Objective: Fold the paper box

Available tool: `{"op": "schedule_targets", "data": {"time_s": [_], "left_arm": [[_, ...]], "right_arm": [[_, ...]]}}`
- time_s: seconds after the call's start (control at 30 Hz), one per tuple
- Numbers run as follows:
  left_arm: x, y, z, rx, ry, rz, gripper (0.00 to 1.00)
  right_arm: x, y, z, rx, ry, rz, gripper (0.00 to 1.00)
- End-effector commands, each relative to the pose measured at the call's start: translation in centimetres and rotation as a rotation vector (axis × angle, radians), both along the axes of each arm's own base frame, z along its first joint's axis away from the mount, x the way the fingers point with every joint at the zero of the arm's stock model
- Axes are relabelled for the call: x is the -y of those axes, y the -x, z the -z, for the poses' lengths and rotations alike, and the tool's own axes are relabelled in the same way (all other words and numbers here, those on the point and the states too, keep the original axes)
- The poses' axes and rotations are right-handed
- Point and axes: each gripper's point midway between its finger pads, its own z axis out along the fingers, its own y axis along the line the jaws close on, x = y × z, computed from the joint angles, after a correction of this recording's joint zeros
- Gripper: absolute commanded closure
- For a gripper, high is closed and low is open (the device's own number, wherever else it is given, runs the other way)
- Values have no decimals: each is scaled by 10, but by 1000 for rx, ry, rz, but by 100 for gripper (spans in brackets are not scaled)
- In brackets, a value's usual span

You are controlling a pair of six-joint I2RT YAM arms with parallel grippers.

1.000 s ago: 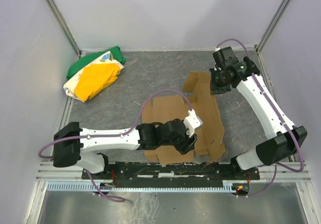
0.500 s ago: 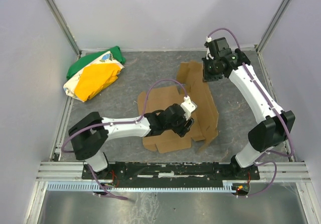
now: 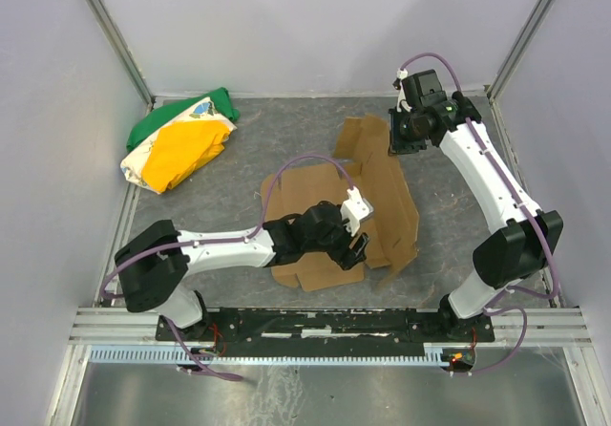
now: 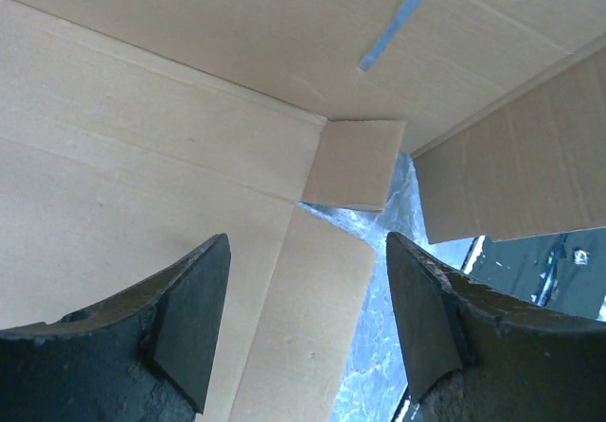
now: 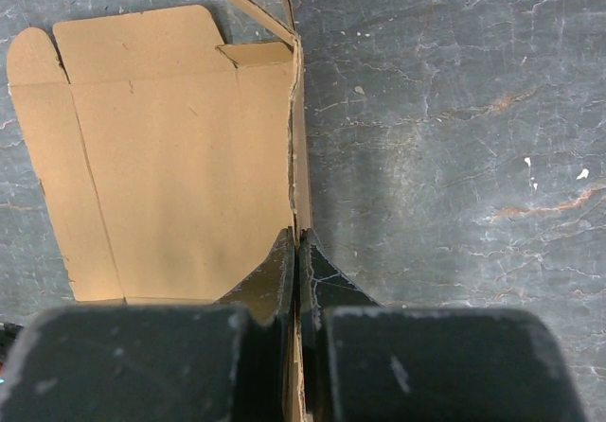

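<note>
Paper box (image 3: 387,202) lies as a mostly flat sheet mid-tabletop (image 3: 286,139), slightly toward 3 o'clock, with its long right side panel raised, held at the sheet's 1 o'clock corner.

Right end effector (image 3: 402,145) is at that corner. In the right wrist view its fingers (image 5: 280,275) are pressed together, pinching the thin cardboard edge. The rest of the sheet (image 5: 170,157) spreads out toward 9 o'clock and bare tabletop (image 5: 454,110) lies toward 3 o'clock.

Left end effector (image 3: 357,245) is over the sheet's 6 o'clock part with its fingers (image 4: 194,318) spread. The wrist view looks between them at creased panels, a small tab (image 4: 352,167) and a narrow slot (image 4: 393,25). Can't tell if the fingertips touch the cardboard.

In the way: the left arm lies across the sheet's near-left part, and its purple cable (image 3: 286,173) loops over the 9 o'clock edge.

Other items: the green/yellow/white cloth bundle (image 3: 181,144) is at 10 o'clock by the left wall, well apart from the box.
</note>
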Motion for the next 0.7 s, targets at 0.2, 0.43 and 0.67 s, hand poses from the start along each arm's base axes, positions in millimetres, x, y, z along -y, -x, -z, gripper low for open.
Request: {"op": "schedule_targets", "data": {"time_s": [0.2, 0.43, 0.67], "left_arm": [[38, 32, -6, 89, 3, 178, 26], [46, 33, 8, 77, -17, 192, 26], [48, 0, 42, 98, -159, 26, 29]], "right_arm": [[-4, -2, -13, 29, -40, -5, 98], [-5, -1, -13, 18, -43, -8, 98], [-5, 3, -11, 8, -44, -11, 98]]}}
